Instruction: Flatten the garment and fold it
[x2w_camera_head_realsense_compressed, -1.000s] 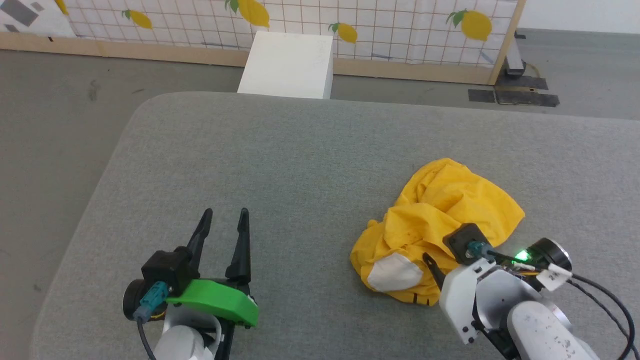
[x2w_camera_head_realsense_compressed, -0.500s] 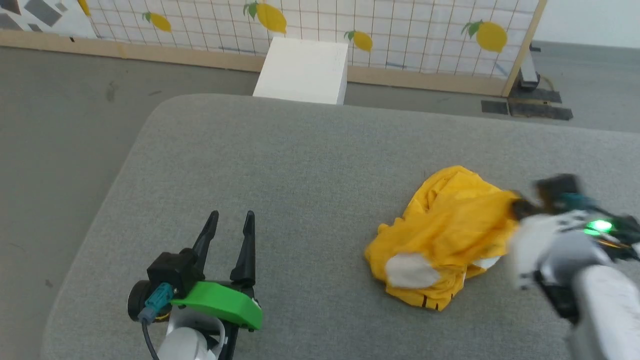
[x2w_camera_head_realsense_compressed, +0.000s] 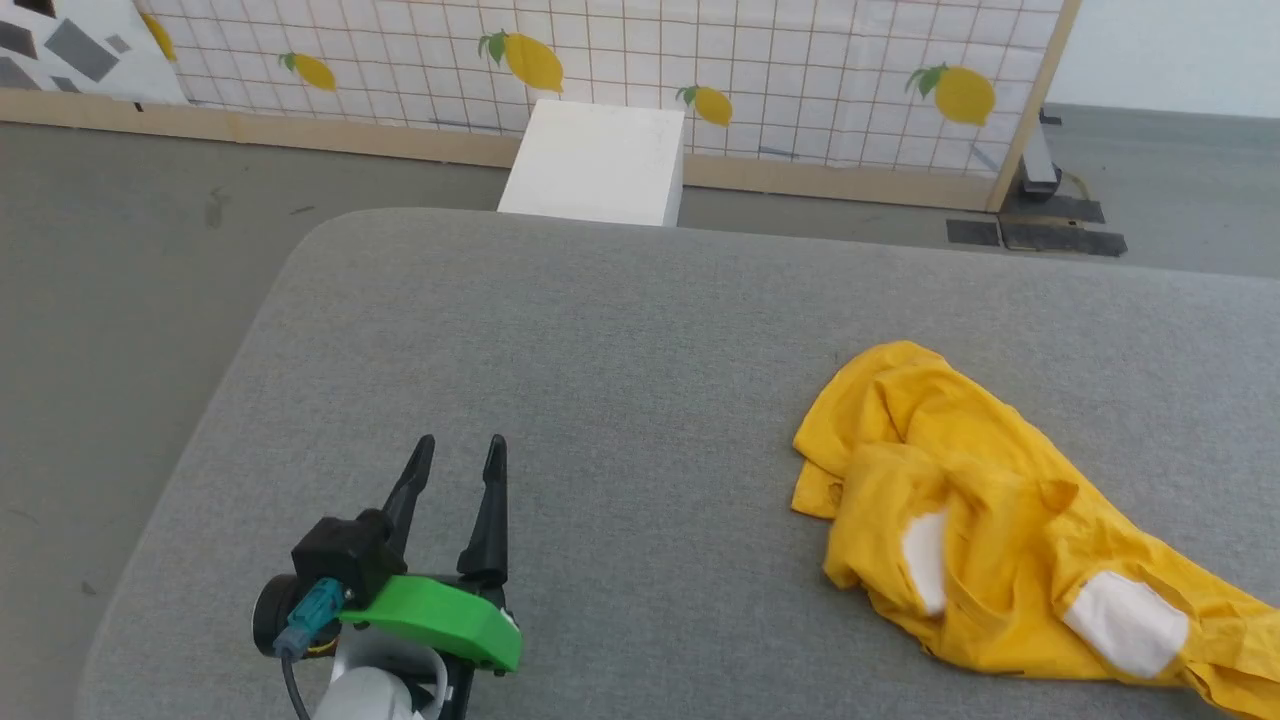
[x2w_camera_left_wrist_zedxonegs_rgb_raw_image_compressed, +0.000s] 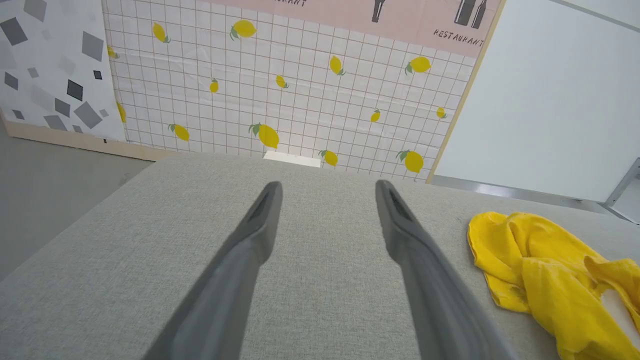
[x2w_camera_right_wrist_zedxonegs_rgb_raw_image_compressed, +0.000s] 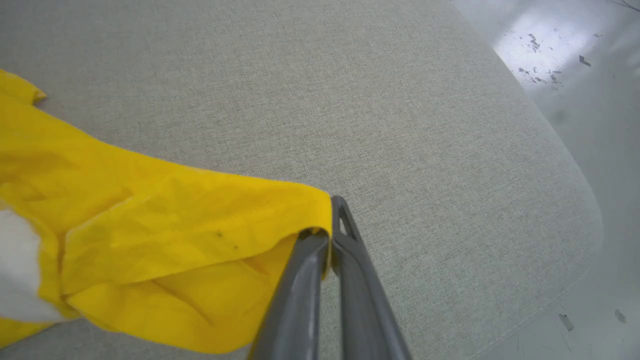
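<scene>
1. Fingers (x2w_camera_right_wrist_zedxonegs_rgb_raw_image_compressed: 360, 280) of the right gripper (x2w_camera_right_wrist_zedxonegs_rgb_raw_image_compressed: 329, 220), spread a second ago, now pinch an edge of the yellow T-shirt (x2w_camera_right_wrist_zedxonegs_rgb_raw_image_compressed: 175, 225) in the right wrist view.
2. Head view: the yellow T-shirt, bunched before, lies drawn out rightward on the grey table (x2w_camera_head_realsense_compressed: 600, 320); flattening has begun.
3. Left wrist view: the left gripper (x2w_camera_left_wrist_zedxonegs_rgb_raw_image_compressed: 327, 187) is spread and empty, with the yellow T-shirt off to its right.

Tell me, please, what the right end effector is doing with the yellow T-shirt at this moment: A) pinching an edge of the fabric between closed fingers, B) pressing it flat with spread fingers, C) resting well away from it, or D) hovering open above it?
A: in the right wrist view the right end effector has its fingers shut on a folded edge of the yellow T-shirt above the grey padded surface.
</scene>
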